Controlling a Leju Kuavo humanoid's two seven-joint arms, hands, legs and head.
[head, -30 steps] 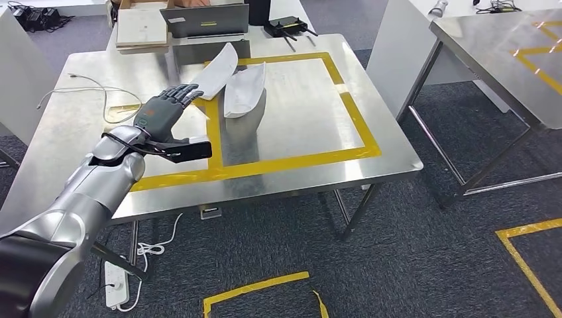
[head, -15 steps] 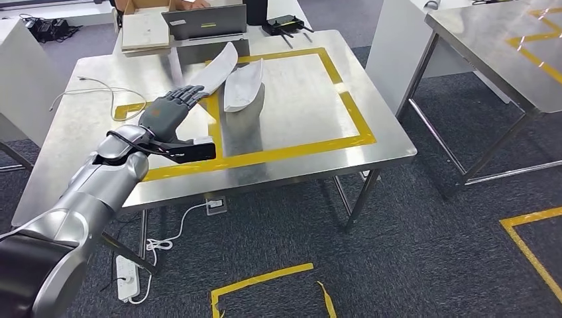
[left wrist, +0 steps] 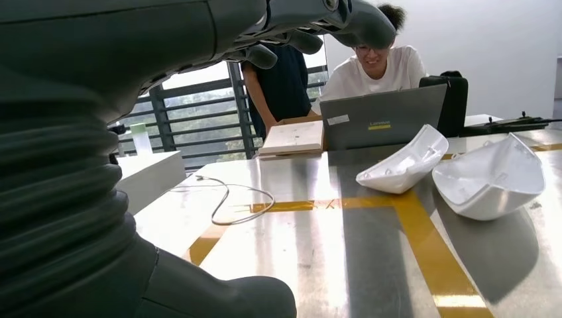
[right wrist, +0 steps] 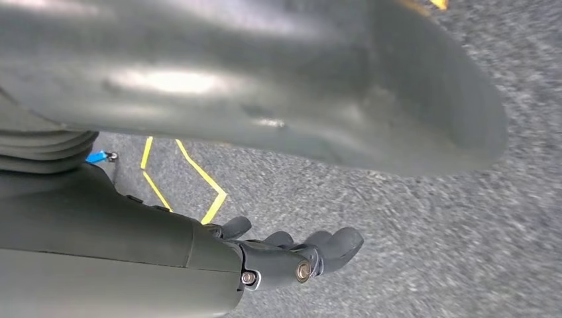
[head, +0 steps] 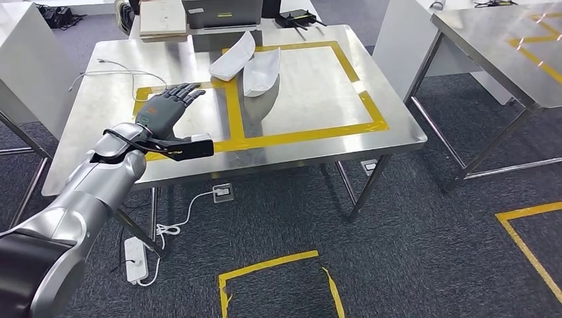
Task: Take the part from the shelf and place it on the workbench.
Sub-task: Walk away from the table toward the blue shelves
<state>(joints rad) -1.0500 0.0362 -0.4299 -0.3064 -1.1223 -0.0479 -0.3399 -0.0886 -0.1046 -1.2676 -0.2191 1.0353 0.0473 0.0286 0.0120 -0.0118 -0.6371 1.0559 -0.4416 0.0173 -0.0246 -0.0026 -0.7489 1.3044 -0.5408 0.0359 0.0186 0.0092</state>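
Legible writing: "Lenovo" on the laptop; my left hand (head: 166, 109) empty, fingers spread over workbench (head: 318, 79); two white parts (head: 261, 71) rest on it by yellow tape (head: 305, 136); left wrist view adds laptop (left wrist: 382, 119), person (left wrist: 378, 63); right hand (right wrist: 291, 255) hangs empty, fingers loosely apart, above carpet (right wrist: 464, 232).

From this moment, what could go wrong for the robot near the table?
1. The left hand hovers open above the workbench, near the two white parts; a sweep toward them might knock them.
2. A thin cable lies loose on the workbench beside the hand; the fingers might snag it.
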